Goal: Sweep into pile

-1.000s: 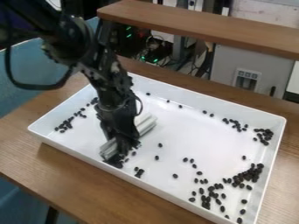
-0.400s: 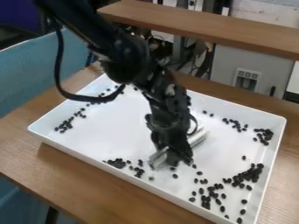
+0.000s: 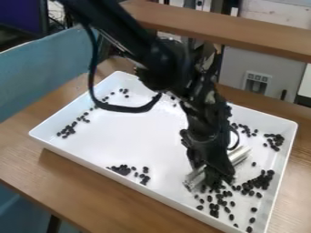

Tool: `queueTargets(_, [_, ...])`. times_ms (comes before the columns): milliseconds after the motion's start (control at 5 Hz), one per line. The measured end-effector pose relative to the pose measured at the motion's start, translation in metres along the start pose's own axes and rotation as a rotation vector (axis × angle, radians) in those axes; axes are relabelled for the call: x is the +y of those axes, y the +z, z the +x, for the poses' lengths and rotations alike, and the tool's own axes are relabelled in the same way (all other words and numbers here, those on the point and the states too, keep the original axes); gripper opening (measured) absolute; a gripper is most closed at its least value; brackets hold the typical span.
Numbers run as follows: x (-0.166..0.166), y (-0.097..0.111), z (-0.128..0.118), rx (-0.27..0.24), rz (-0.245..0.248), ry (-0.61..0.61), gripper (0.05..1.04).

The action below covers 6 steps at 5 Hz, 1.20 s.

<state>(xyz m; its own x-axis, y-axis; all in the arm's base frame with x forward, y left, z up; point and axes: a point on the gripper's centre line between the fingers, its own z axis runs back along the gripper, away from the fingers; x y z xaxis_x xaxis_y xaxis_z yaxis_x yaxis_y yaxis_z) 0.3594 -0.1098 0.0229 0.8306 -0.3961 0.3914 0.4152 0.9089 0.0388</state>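
Note:
My gripper [image 3: 217, 175] hangs low over the right half of the white tray [image 3: 146, 136], shut on a pale, ribbed sweeping tool [image 3: 238, 155] that sticks out on both sides of it. The tool's lower left end is close to the tray floor, beside dark beans. A dense cluster of black beans [image 3: 258, 181] lies right of the gripper, and more beans [image 3: 213, 207] are scattered just below it toward the front right corner. Smaller groups lie at the front edge [image 3: 123, 169], along the left side [image 3: 68, 129] and near the back right corner [image 3: 274, 141].
The tray's raised walls surround the beans on a wooden table [image 3: 79, 182]. Behind it runs a wooden shelf [image 3: 224, 28], with a grey cabinet [image 3: 261, 75] beneath. A blue chair [image 3: 42, 68] stands at the left.
The gripper and the tool have moved right across the tray, from left of its middle to the beans at the right. Beans near the front left edge have come into view.

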Motion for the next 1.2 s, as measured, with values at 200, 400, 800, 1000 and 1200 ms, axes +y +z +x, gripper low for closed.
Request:
queueTargets(200, [-0.013, 0.003, 0.014, -0.011, -0.017, -0.001, 0.38])
queueTargets(400, [0.001, 0.012, 0.013, -0.005, 0.024, -0.003, 0.38])
queueTargets(800, [0.096, 0.054, -0.003, -0.014, 0.176, 0.077, 0.38])
queueTargets(1000, [0.126, 0.057, -0.022, 0.021, 0.226, 0.089, 0.38])
queueTargets(1200, [0.144, 0.047, -0.051, 0.073, 0.263, 0.122, 0.38])
